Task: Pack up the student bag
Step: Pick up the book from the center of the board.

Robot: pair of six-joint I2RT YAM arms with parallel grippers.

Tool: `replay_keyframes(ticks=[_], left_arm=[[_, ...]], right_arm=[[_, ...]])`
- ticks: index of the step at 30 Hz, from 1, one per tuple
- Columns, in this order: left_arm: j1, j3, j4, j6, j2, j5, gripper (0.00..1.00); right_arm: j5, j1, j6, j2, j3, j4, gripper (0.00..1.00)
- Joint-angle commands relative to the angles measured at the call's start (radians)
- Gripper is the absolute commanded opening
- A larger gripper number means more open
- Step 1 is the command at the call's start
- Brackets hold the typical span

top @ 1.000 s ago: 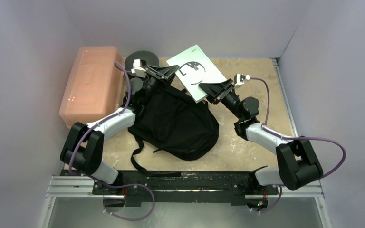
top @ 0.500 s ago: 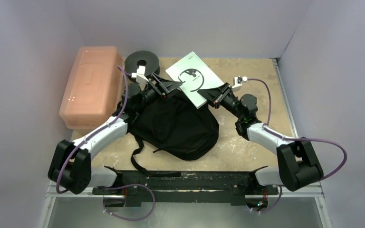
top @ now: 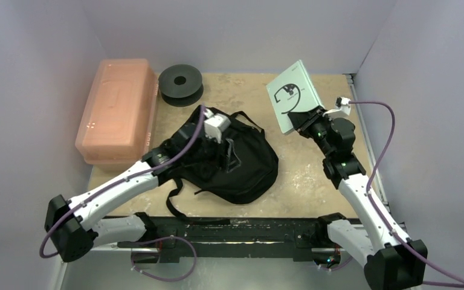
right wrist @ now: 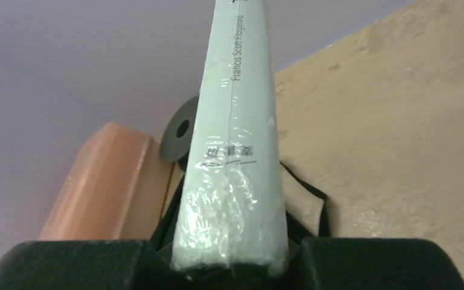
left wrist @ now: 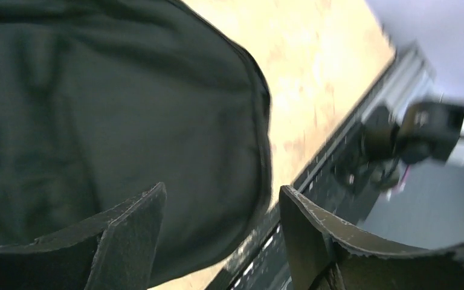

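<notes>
The right gripper (top: 304, 118) now holds the book (top: 292, 95) lifted away to the right, while the left gripper (left wrist: 220, 192) has moved from the student bag's (top: 251, 169) far edge to its middle.

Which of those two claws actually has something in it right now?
The right gripper: it is clamped on the pale green book, held up in the air. The left gripper hangs open over the student bag, holding nothing.

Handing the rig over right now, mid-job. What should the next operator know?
Left gripper: open, empty, over the backpack, which lies mid-table.
Right gripper: shut on the book, held in the air to the right of the backpack.
Done: book picked up.
Left: put the book into the backpack.
</notes>
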Motion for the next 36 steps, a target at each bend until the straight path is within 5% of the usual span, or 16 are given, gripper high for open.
replay_keyframes(ticks=[1,11,29,36], left_arm=[[-0.188,0.149,-0.133,0.290,0.149,-0.054,0.67],[-0.332,0.539,-0.501,0.501,0.579,-0.238,0.64],[-0.445,0.636,-0.532,0.438,0.715,-0.350,0.66],[-0.447,0.675,-0.574,0.435,0.781,-0.410,0.58]], right_arm=[[0.133,-0.006,-0.154,-0.076,0.065,-0.016,0.00],[0.196,-0.011,-0.208,-0.169,0.049,-0.062,0.00],[0.165,-0.011,-0.212,-0.148,0.017,-0.029,0.00],[0.157,-0.011,-0.212,-0.151,0.018,-0.036,0.00]])
